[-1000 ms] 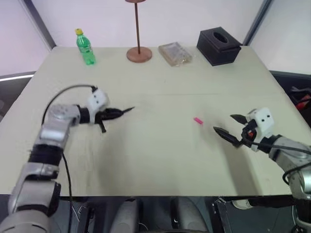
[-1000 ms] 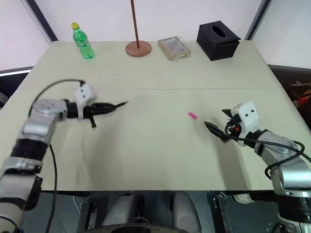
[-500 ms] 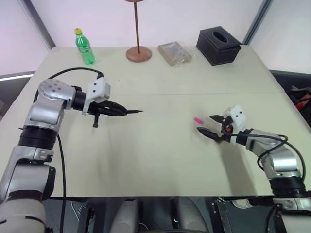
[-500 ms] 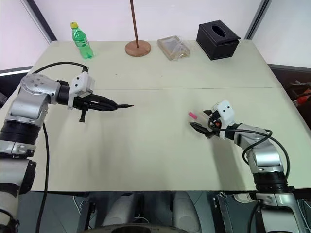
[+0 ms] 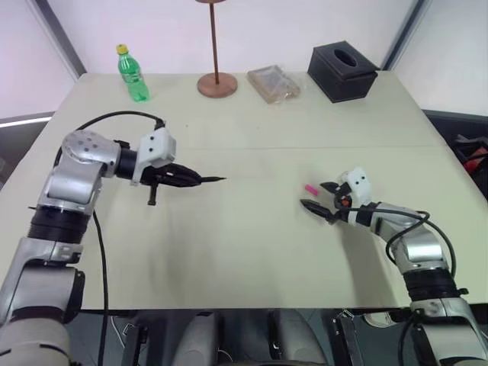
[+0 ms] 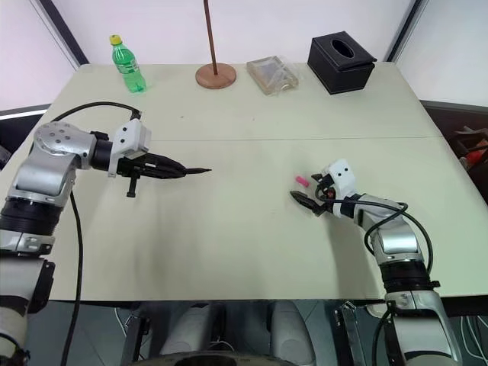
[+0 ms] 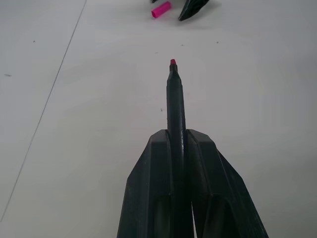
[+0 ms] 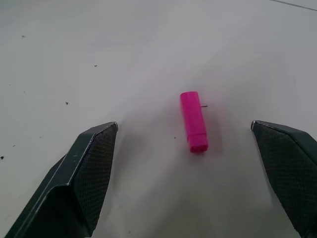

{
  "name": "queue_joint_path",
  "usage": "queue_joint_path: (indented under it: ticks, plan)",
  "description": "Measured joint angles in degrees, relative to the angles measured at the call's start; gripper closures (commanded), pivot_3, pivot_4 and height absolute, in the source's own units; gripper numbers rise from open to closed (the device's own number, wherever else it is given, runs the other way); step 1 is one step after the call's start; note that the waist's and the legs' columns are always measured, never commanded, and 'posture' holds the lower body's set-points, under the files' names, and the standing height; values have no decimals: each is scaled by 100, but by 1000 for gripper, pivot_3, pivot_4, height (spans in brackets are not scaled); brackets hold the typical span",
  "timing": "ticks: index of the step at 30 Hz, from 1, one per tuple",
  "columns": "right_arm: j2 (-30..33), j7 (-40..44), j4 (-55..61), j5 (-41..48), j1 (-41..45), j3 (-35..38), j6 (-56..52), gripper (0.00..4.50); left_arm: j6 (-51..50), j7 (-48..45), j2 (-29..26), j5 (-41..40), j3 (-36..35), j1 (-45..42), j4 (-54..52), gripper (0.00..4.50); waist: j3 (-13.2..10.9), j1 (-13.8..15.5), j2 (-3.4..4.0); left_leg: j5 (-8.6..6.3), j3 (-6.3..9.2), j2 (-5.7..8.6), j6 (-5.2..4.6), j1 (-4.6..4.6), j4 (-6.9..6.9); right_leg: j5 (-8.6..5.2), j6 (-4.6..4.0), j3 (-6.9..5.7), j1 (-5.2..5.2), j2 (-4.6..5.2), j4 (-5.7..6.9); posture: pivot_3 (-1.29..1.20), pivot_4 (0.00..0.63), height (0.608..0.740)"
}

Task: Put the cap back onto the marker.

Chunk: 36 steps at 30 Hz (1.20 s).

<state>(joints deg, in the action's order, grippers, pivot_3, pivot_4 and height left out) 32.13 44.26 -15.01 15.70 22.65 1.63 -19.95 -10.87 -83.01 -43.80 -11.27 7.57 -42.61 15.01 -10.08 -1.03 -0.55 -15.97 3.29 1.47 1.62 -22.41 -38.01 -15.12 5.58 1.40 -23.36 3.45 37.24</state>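
Note:
The marker is a slim black stick with a small pink tip. My left gripper is shut on it and holds it above the left half of the table, its tip pointing right. In the left wrist view the marker sticks out from between the closed fingers. The cap, a short bright pink cylinder, lies flat on the table right of centre. My right gripper is open and low at the table. In the right wrist view the cap lies between the spread fingertips, untouched.
Along the pale table's far edge stand a green bottle, a brown rod on a round base, a clear box and a black tissue box. A seam runs across the tabletop.
My right gripper has moved left and down to the cap, which now lies between its open fingers. The left arm has turned the marker to point more to the right.

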Motion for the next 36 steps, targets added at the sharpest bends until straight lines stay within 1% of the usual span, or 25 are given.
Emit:
queue_joint_path:
  ticks: [3, 5, 7, 8, 9, 10, 17, 21, 23, 26, 28, 31, 36]
  plan:
    - [0, -8, -63, -48, 25, 1, 55, 861, -18, 92, 0, -30, -3, 30, -22, 4500, 0, 1, 0, 0, 1, 0, 0, 0, 0, 0, 0, 0, 0, 0, 0, 0, 150, 740]
    - [0, -13, -98, -93, 42, 4, 71, 1803, -22, 113, 0, -60, -3, 30, -57, 4500, 0, 1, 0, 0, 0, 0, 0, 0, 0, 0, 0, 0, 0, 0, 0, 0, 150, 740]
    - [0, -11, -100, -97, 42, 3, 73, 2852, -27, 154, -1, -68, -4, 32, -66, 4500, 0, 1, 0, 0, 1, 0, 0, 0, 0, 0, 0, 0, 0, -1, 0, 0, 150, 740]
    - [0, -5, -100, -99, 41, 3, 73, 3456, -31, 170, -1, -70, -4, 35, -71, 4500, 0, 1, 0, 0, 1, 0, 0, 0, 0, 0, 0, 0, 0, -1, 0, 0, 150, 740]
    - [0, 5, -100, -99, 39, 2, 72, 3867, -37, 193, -1, -71, -4, 40, -80, 4500, 0, 0, 0, 0, 0, -1, 0, 0, 0, 0, 0, 0, -1, -1, 0, 0, 150, 740]
    - [0, 11, -99, -99, 35, 2, 68, 4424, -40, 201, -1, -72, -4, 48, -98, 4500, 0, -5, 0, 0, 0, -1, 0, 0, 0, 0, 0, 0, -1, -1, 0, 0, 150, 740]
    - [6, 22, 102, -98, -64, 0, -30, 4424, 10, 219, -1, -73, -7, 67, -46, 4500, 0, -1, 0, 0, 0, 0, 0, 0, 0, 0, 0, 0, 0, -1, 0, 0, 150, 740]
    - [145, 138, 510, -96, -154, -24, -162, 4424, 299, 314, 66, -38, -7, -92, 464, 4500, -2, 2, 3, 0, 0, 0, 0, 0, -1, 0, 0, 0, -2, -1, 1, 0, 150, 740]
    - [473, 374, 1020, -70, -126, -87, -362, 4424, 646, 358, 200, 64, 1, -420, 967, 4500, -9, 29, 11, 0, 1, 4, 0, -8, -8, 1, 1, -2, -7, 2, 2, 0, 150, 740]
    - [914, 696, 1805, 114, 167, -64, -671, 4424, 1103, 354, 338, 193, 7, -931, 1556, 4500, -9, 25, 10, 0, 1, 4, -1, -9, -10, 0, 1, -3, -4, 1, -1, 0, 150, 740]
    - [1146, 911, 2221, 216, 323, -79, -860, 4424, 1406, 334, 584, 271, 48, -1249, 1879, 4500, -8, 33, 9, 0, 3, 4, -1, -9, -10, 0, 1, -7, -2, 0, -2, 0, 150, 740]
    - [1204, 1065, 2510, 271, 327, -187, -984, 4424, 1685, 312, 824, 364, 103, -1353, 2172, 4500, -8, 25, 9, -1, 2, 4, -2, -9, -10, 0, 2, -5, -3, 1, -2, 0, 150, 740]
    - [1058, 958, 2639, 231, 350, -437, -1030, 4424, 2063, 265, 1337, 487, 286, -1358, 2455, 4500, -11, 16, 6, -1, 1, 3, -2, -11, -10, 0, 2, -4, -7, 0, 0, 0, 150, 740]
